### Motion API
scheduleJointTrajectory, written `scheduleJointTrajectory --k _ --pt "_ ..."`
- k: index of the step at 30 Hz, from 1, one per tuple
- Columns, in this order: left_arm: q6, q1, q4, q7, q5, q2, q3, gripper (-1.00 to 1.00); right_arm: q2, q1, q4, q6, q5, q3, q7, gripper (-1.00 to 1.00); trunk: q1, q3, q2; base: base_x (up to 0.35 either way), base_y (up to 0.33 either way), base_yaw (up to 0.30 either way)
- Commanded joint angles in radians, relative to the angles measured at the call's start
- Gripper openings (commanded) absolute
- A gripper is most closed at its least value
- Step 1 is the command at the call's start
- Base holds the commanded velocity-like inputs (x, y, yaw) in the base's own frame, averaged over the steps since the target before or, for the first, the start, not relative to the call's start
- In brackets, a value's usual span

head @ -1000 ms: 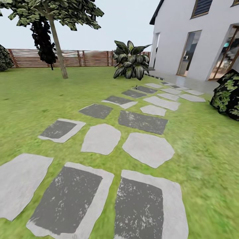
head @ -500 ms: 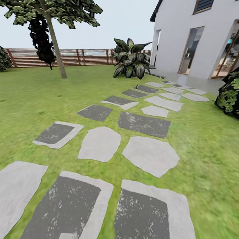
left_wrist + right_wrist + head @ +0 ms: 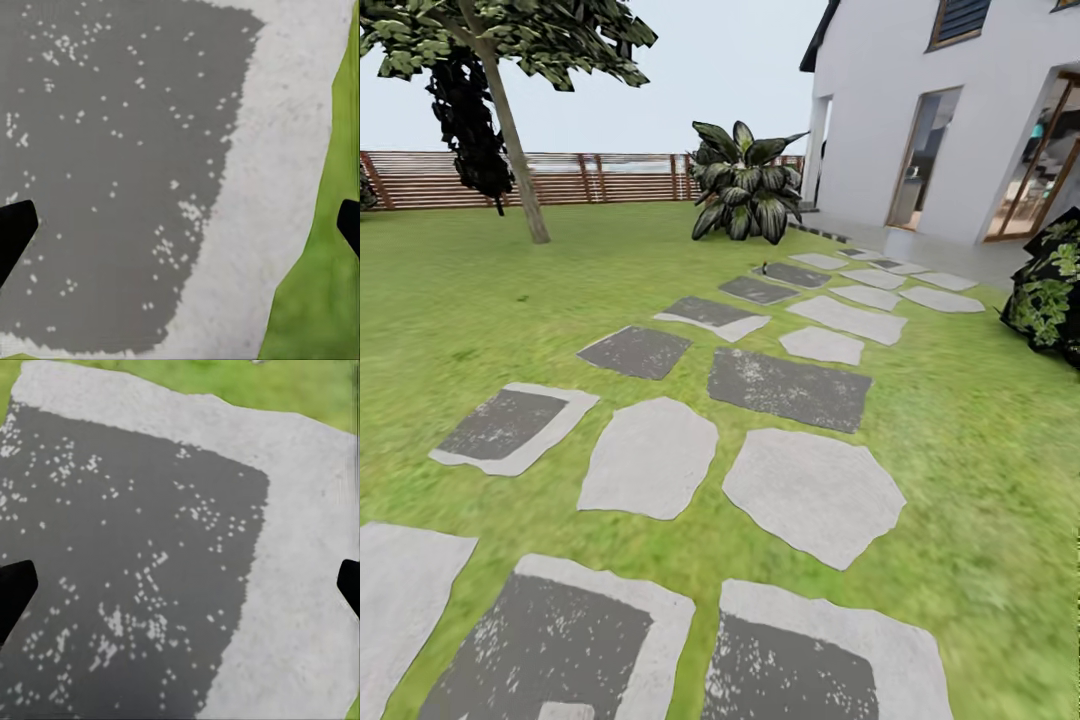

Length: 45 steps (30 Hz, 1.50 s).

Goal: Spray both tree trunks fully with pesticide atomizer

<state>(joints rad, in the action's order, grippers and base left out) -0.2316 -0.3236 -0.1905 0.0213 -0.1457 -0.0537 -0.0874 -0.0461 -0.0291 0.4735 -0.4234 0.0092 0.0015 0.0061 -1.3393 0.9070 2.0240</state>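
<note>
- A small dark object is seen in the head view, standing on a far stepping stone of the path, near the leafy plant by the house; it is probably the atomizer, though it is too small there for any red part to be made out.
- No thick mottled trunk is visible; only a slim-trunked tree is seen, standing on the lawn before the slatted fence.
- The left gripper is held open and empty over a dark-centred stepping stone, one fingertip showing at each side of the wrist view.
- The right gripper is likewise spread wide and holds nothing, above another paving stone.
- The atomizer is judged to be light, rigid and easily knocked over, being so small.
- A hold across its dark body, low down and clear of the spray head, is judged best, so that the nozzle is left free.
- Smooth plastic may slip, so a square, firm pinch is advised.
</note>
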Motion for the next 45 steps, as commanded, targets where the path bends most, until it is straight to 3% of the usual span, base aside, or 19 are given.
scheduleJointTrajectory --k 1,15,45 --pt "0.000 0.000 0.000 0.000 0.000 0.000 0.000 1.00 0.000 0.000 0.000 0.000 0.000 0.000 0.000 1.00 0.000 0.000 0.000 0.339 0.000 -0.253" --pt "0.000 0.000 0.000 0.000 -0.001 0.000 0.000 1.00 0.001 0.000 -0.001 0.000 0.000 0.000 0.000 1.00 0.000 -0.005 0.000 0.339 0.000 -0.263" --pt "0.000 0.000 -0.001 0.000 0.000 0.000 0.000 1.00 0.002 0.000 -0.016 0.000 0.000 0.000 0.000 1.00 0.000 -0.006 0.000 0.339 0.000 -0.006"
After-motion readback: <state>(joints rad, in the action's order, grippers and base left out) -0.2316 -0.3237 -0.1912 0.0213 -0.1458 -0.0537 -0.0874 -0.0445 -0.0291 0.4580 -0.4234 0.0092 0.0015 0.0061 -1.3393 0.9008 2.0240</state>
